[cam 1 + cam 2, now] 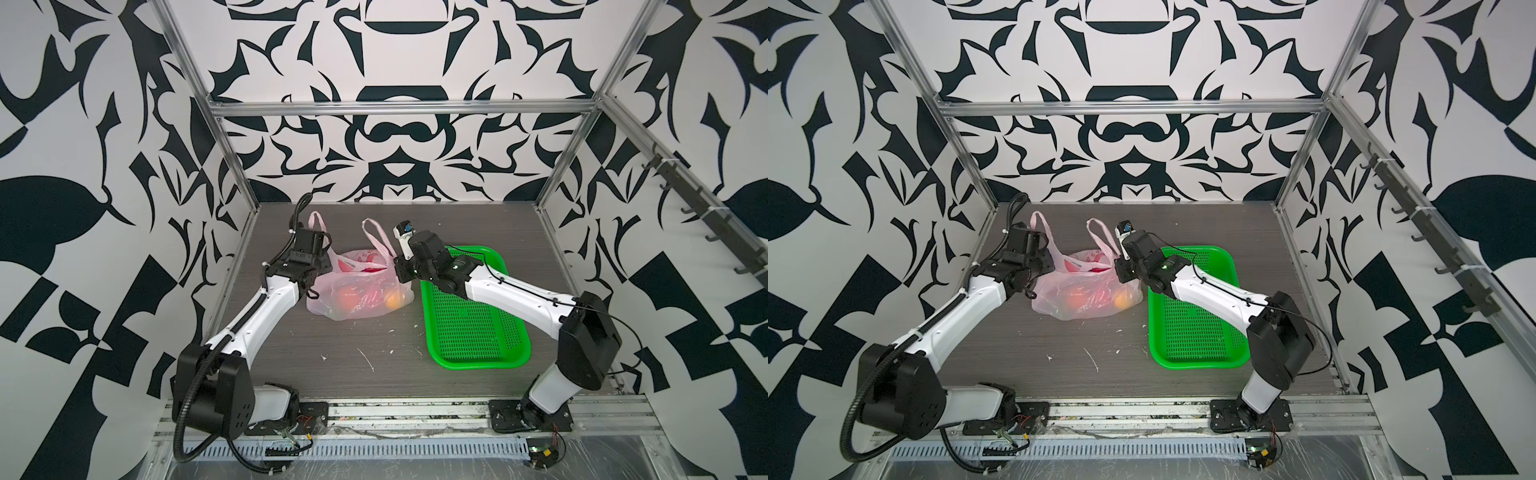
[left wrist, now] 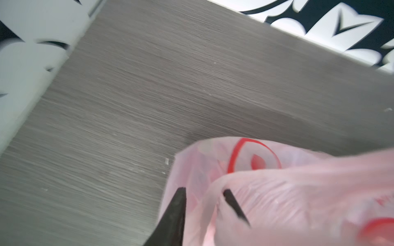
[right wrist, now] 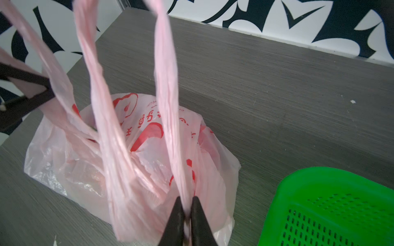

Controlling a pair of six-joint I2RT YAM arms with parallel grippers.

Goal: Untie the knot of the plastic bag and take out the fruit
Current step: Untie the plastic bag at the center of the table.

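A thin, see-through pink plastic bag sits just beside the green basket. The fruit shows dimly through its film. Its two loop handles stand up apart, and no knot shows between them. The film looks light, soft, slippery and easy to tear, so the bunched handles are probably the safest hold. The right gripper pinches the handle nearer the basket. The left gripper, on the bag's side away from the basket, has film between its narrowed jaws. Whether they clamp is unclear.
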